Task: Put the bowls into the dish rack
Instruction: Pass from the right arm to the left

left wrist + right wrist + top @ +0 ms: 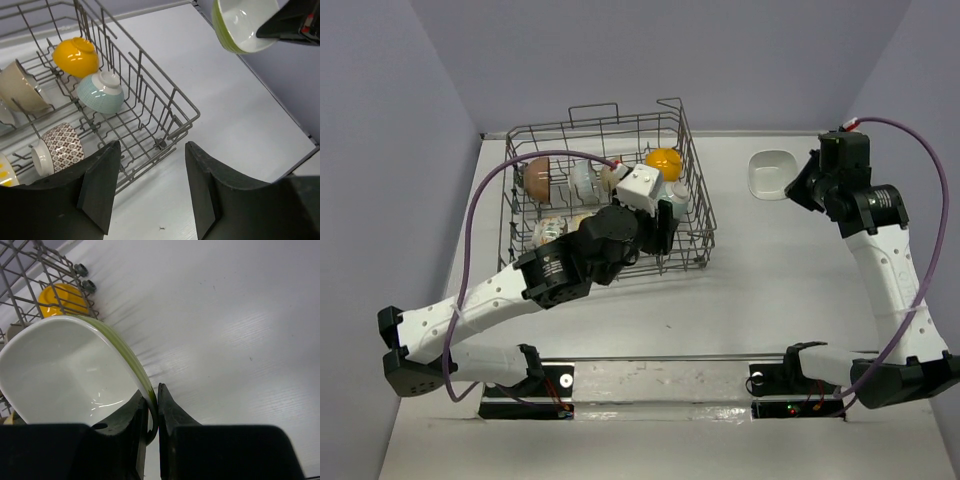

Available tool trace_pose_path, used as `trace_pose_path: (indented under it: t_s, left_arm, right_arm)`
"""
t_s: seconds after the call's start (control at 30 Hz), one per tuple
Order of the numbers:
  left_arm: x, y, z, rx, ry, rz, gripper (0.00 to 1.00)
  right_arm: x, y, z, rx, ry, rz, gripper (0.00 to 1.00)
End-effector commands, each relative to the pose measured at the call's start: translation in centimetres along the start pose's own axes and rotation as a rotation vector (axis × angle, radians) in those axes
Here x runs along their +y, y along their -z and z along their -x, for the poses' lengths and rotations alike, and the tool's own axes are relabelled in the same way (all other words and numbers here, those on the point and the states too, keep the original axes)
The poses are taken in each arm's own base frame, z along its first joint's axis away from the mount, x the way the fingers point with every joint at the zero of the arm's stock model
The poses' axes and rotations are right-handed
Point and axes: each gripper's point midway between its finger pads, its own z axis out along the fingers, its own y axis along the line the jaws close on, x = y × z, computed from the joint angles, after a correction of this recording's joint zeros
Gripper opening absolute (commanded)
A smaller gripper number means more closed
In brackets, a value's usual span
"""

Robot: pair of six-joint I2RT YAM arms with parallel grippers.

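Two pincers are in view and only one carries anything. The right pincer [151, 396] is clamped on the rim of one squarish green-and-white bowl [65, 375], one finger inside the white hollow and the other against the green outer wall. The bowl juts forward and to the left of it, held clear above the surface [235, 315]. Beyond that bowl, up and left of this pincer, stands the dish rack [30, 267], with one yellow bowl [59, 300] showing through its wires. The left pincer [152, 150] has its two fingers [100, 190] apart with nothing between them. It hangs over the rack's near right corner, so that the wire wall and bare surface show in the gap. Ahead and to the left of this pincer, four bowls lie plainly among the tines: the yellow one farthest off, one teal bowl [100, 92] nearer, one patterned bowl [60, 147] nearest, and one beige bowl [17, 87] further left. Slivers of further bowls at that view's left edge are cut off too much to count. The held bowl appears up and to the right of the left pincer, outside the rack.
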Motion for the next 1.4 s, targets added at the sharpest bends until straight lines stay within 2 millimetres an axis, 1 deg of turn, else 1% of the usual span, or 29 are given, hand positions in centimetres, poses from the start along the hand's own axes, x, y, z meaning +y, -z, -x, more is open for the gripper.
trace_pose_path:
  t_s: [0.0,0.03,0.07,0.1,0.13,0.17,0.2,0.23,0.27,0.3,0.33,0.37,0.4,0.47,0.53,0.57,0.63,0.7,0.73,0.8,0.83,0.9,1.03,1.1,1.2,1.23,1.27,1.33,1.37]
  left_arm:
    - [-1.2,0.3,2.3,-0.044,-0.170,0.047,0.63]
    - [-2.7,0.3,2.7,-0.052,-0.197,0.040,0.63]
    - [-3.5,0.4,2.9,-0.055,-0.225,0.037,0.64]
    - [-4.2,0.0,3.6,-0.066,-0.280,0.058,0.64]
    - [-4.8,-0.1,3.5,-0.066,-0.315,0.068,0.64]
    - [-6.2,0.2,3.3,-0.066,-0.360,0.055,0.65]
    - [-6.2,0.2,3.5,-0.067,-0.441,0.098,0.65]
    - [-7.0,0.4,4.6,-0.084,-0.461,0.107,0.66]
    - [-8.3,-0.4,3.0,-0.057,-0.535,0.118,0.66]
    - [-8.8,-0.7,2.9,-0.059,-0.568,0.140,0.66]
    - [-9.4,-1.5,2.8,-0.056,-0.642,0.194,0.66]
    - [-10.1,-1.7,2.8,-0.063,-0.670,0.204,0.66]
    - [-11.1,-2.5,2.6,-0.057,-0.730,0.217,0.66]
    - [-12.1,-3.3,2.7,-0.056,-0.778,0.225,0.66]
    - [-13.8,-4.1,2.5,-0.056,-0.827,0.210,0.66]
    - [-14.2,-4.3,2.6,-0.055,-0.877,0.207,0.66]
    - [-15.2,-5.2,2.6,-0.070,-0.903,0.210,0.66]
    - [-15.7,-5.5,2.9,-0.080,-0.971,0.210,0.67]
    - [-16.2,-6.0,3.0,-0.092,-0.972,0.211,0.67]
    - [-16.6,-6.5,3.4,-0.102,-1.007,0.217,0.67]
    - [-16.8,-7.0,3.3,-0.103,-1.021,0.225,0.67]
    - [-16.8,-7.6,3.7,-0.119,-1.035,0.239,0.67]
    - [-17.9,-8.9,3.3,-0.137,-1.032,0.177,0.67]
    - [-17.7,-9.6,3.3,-0.134,-1.030,0.164,0.67]
    - [-18.0,-10.0,3.5,-0.129,-0.996,0.088,0.67]
    - [-18.4,-10.0,4.3,-0.146,-0.970,0.026,0.66]
    - [-18.4,-9.9,4.1,-0.131,-0.952,-0.010,0.66]
    - [-18.2,-9.8,5.3,-0.141,-0.922,-0.072,0.66]
    - [-17.9,-9.8,5.2,-0.130,-0.916,-0.087,0.66]
  right_arm:
    - [1.1,2.0,1.4,0.027,0.100,0.055,0.01]
    - [1.1,1.7,1.0,0.065,0.132,0.047,0.01]
    - [2.0,2.3,1.5,0.066,0.136,0.082,0.01]
    - [2.1,2.3,1.4,0.079,0.144,0.089,0.01]
    - [2.4,2.5,1.3,0.086,0.155,0.099,0.01]
    - [2.3,2.6,1.4,0.085,0.162,0.094,0.01]
    - [2.4,3.0,1.4,0.087,0.173,0.095,0.01]
    - [2.3,3.2,1.5,0.084,0.179,0.091,0.01]
    - [2.1,3.2,1.6,0.081,0.189,0.079,0.01]
    - [2.1,3.5,2.0,0.074,0.191,0.078,0.01]
    - [2.0,3.5,1.9,0.082,0.199,0.071,0.01]
    - [1.9,3.6,1.9,0.082,0.204,0.069,0.01]
    - [2.0,3.7,2.0,0.079,0.204,0.071,0.01]
    - [2.1,3.9,2.0,0.081,0.203,0.080,0.01]
    - [2.3,3.9,1.8,0.089,0.210,0.084,0.01]
    - [2.2,3.7,1.7,0.090,0.210,0.080,0.01]
    - [2.1,3.3,1.4,0.105,0.214,0.071,0.01]
    - [2.1,3.1,1.3,0.109,0.214,0.070,0.01]
    - [2.4,3.2,1.2,0.110,0.221,0.077,0.01]
    - [2.5,3.3,1.4,0.104,0.220,0.078,0.01]
    - [2.5,3.4,1.5,0.103,0.219,0.077,0.01]
    - [2.7,3.5,1.6,0.102,0.216,0.087,0.01]
    - [3.1,3.5,1.5,0.109,0.214,0.107,0.01]
    - [3.3,3.7,1.5,0.112,0.212,0.120,0.01]
    - [3.7,4.2,2.0,0.099,0.205,0.133,0.01]
    - [3.8,4.4,2.2,0.091,0.202,0.141,0.01]
    - [4.1,4.6,2.3,0.093,0.199,0.156,0.01]
    - [4.4,4.8,2.3,0.096,0.195,0.171,0.01]
    - [4.6,5.0,2.4,0.093,0.191,0.178,0.01]
